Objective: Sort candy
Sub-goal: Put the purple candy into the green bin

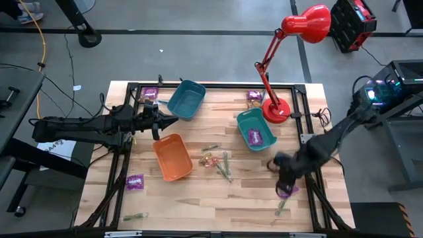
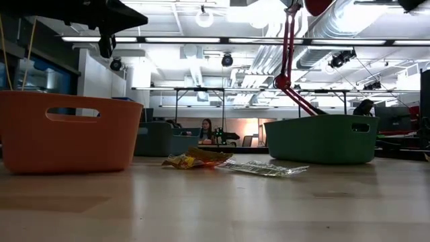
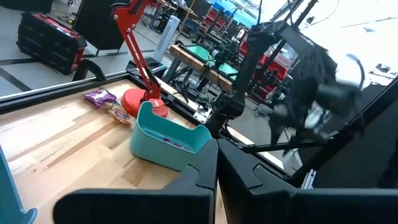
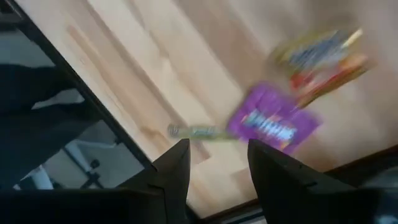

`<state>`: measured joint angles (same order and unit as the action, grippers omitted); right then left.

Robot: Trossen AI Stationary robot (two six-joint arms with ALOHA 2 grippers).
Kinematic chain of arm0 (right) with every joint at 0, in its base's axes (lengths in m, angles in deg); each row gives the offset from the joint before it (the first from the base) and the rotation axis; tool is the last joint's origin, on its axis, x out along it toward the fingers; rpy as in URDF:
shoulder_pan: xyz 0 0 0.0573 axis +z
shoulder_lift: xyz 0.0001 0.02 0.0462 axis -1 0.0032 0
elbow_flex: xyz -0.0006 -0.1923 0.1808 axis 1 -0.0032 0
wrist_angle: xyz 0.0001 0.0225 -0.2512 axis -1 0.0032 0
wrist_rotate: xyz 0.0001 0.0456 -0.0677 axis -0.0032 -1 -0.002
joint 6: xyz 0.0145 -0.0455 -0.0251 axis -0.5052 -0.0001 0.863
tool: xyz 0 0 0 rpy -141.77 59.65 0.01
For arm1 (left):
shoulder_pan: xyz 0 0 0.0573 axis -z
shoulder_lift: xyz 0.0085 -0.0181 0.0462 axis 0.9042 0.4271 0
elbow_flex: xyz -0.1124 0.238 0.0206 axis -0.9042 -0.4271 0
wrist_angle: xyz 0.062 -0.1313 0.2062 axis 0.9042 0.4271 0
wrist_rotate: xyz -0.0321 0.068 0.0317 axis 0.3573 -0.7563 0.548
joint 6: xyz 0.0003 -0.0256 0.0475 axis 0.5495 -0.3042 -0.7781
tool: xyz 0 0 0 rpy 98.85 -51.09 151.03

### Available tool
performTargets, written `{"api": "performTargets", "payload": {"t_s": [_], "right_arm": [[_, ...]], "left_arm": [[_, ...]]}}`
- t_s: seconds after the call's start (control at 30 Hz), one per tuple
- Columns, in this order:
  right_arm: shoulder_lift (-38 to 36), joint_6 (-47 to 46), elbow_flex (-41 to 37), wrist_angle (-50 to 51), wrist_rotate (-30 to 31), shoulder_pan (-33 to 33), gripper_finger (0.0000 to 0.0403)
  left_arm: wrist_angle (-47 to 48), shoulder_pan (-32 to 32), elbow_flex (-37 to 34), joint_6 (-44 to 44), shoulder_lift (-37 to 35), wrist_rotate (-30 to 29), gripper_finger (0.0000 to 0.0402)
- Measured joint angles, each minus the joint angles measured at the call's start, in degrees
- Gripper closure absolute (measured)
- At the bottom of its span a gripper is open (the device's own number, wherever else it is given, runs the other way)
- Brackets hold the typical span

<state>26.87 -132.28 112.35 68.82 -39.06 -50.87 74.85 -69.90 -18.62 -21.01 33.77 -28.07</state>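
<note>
1. Near the counter's point(image 1: 198, 198) right front corner, well in front of the lamp point(image 1: 276, 109), the right hand point(image 1: 285, 180) hovers with fingers spread over a purple packet point(image 4: 272, 124), seemingly lining up a pick.
2. The teal bin point(image 1: 255, 129), just beside the lamp, already holds one purple packet.
3. The left hand point(image 1: 157, 122), fingers pressed together, waits far left of the lamp, clear of the work.
</note>
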Motion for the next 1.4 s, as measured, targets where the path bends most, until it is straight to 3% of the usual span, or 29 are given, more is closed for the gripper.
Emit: {"api": "performTargets", "payload": {"t_s": [0.13, 0.23, 0.73, 0.8, 0.9, 1.1, 1.2, 1.3, 1.4], "right_arm": [[4.6, -12.7, -6.1, -3.6, -4.6, 4.5, 0.0247], [7.6, -17.1, -8.4, -4.3, -3.8, 6.2, 0.0251], [16.0, -22.8, -16.6, -14.8, -1.4, 6.3, 0.0267], [16.1, -21.6, -16.6, -14.5, -0.8, 6.3, 0.0293], [16.0, -18.0, -14.8, -13.0, 0.3, 6.4, 0.0375], [11.9, -12.4, -3.5, 2.6, 1.8, 6.7, 0.04], [8.6, -12.1, 5.5, 13.9, 9.1, 6.1, 0.04], [5.9, -12.2, 12.4, 21.5, 22.8, 4.1, 0.0401], [3.5, -12.2, 14.3, 23.0, 36.1, 0.0, 0.0402]], "left_arm": [[0.0, 0.0, 0.0, 0.3, 0.0, 0.0, 0.0401], [0.0, 0.0, 0.0, 0.0, 0.0, 0.0, 0.0401], [0.2, 0.0, 0.0, 0.3, 0.0, -0.1, 0.0401], [0.2, 0.0, 0.0, 0.3, 0.0, -0.1, 0.0401], [0.2, 0.0, 0.0, 0.4, 0.0, -0.1, 0.0401], [0.1, 0.0, 0.0, 0.4, 0.0, -0.1, 0.0401], [-0.3, 0.0, 0.0, 0.4, 0.0, -0.1, 0.0402], [-0.5, 0.0, 0.0, 0.4, 0.0, -0.1, 0.0401], [-1.9, 0.0, 0.0, 0.4, 0.0, -0.1, 0.0402]]}}
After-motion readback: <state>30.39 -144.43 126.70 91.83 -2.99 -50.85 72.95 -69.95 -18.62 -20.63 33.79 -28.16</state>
